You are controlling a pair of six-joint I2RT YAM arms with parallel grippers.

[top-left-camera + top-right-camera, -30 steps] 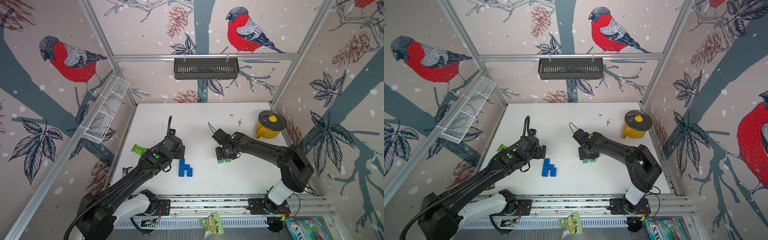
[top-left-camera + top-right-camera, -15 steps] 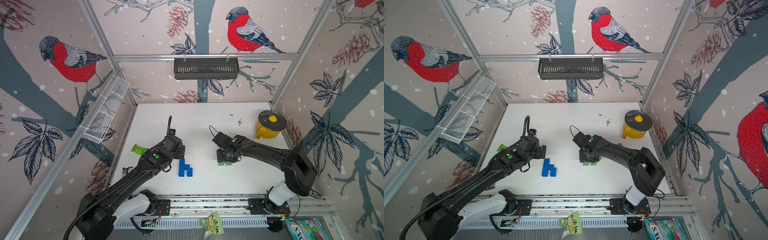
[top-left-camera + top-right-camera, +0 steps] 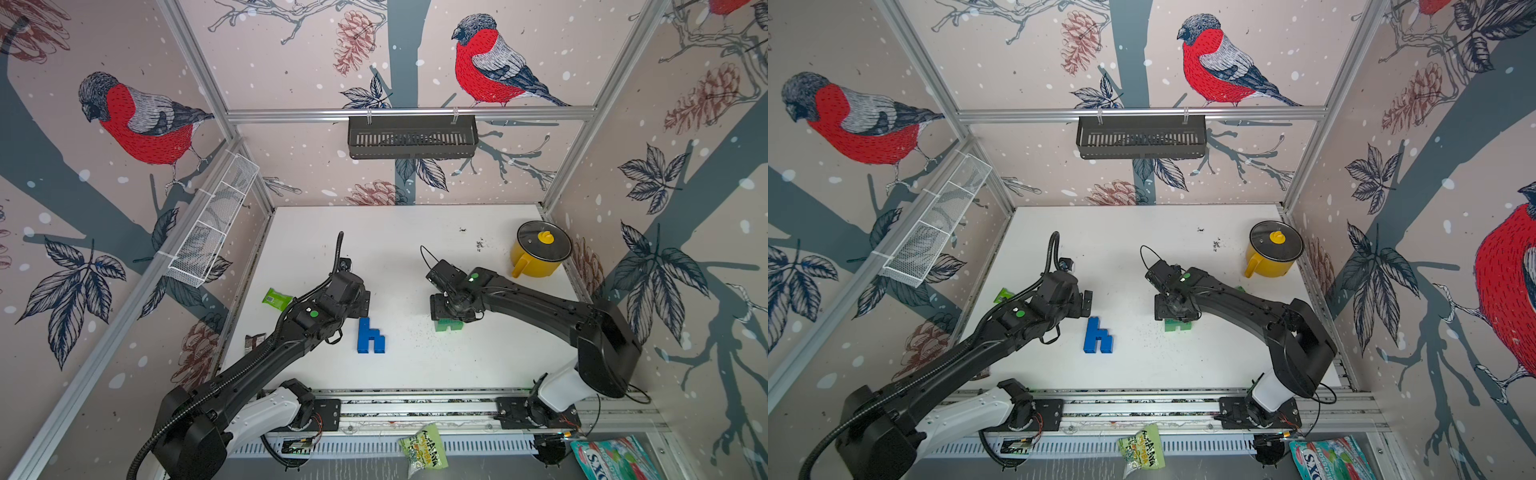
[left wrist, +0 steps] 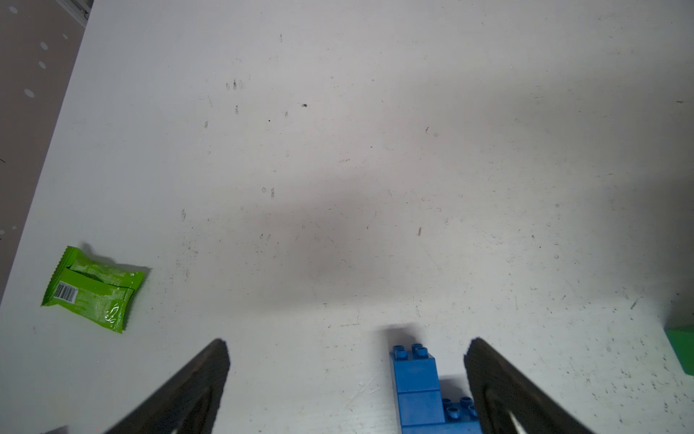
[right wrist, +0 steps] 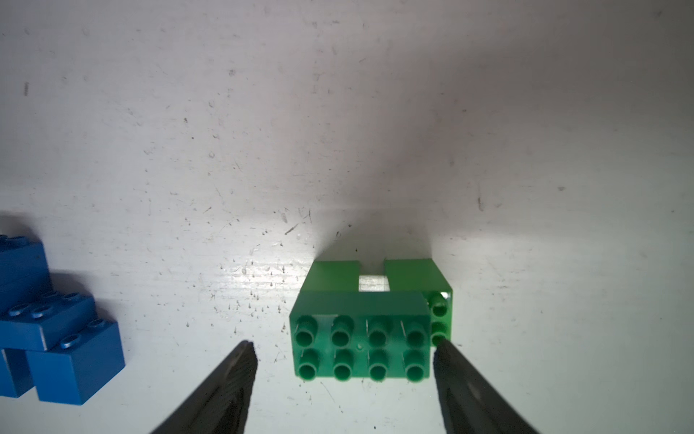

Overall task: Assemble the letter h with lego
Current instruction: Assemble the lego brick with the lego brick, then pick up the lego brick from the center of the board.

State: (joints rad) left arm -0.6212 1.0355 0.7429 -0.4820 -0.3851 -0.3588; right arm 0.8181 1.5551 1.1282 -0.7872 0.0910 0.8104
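Observation:
Blue lego [image 3: 370, 337] [image 3: 1097, 337] lies flat near the table's front middle, joined into an h shape. My left gripper [image 3: 360, 308] [image 4: 347, 344] hovers open just behind it, with the h's stem [image 4: 416, 379] close to one finger and untouched. To the right stands a green lego block [image 3: 449, 325] [image 3: 1177, 325], partly hidden by my right gripper [image 3: 451, 313]. In the right wrist view its long eight-stud brick [image 5: 360, 344] sits between the open jaws of that gripper [image 5: 343, 345]. One fingertip [image 5: 445, 351] is at the block's end and the other stands clear.
A yellow pot [image 3: 540, 254] with a lid stands at the back right. A flat green packet [image 3: 276, 298] and a dark wrapper [image 3: 254, 340] lie at the left edge. A black basket [image 3: 411, 137] hangs on the back wall, a white wire basket [image 3: 212, 224] on the left wall.
My right gripper has risen slightly over the green lego and its jaws have spread apart. The left arm and the blue h have not moved.

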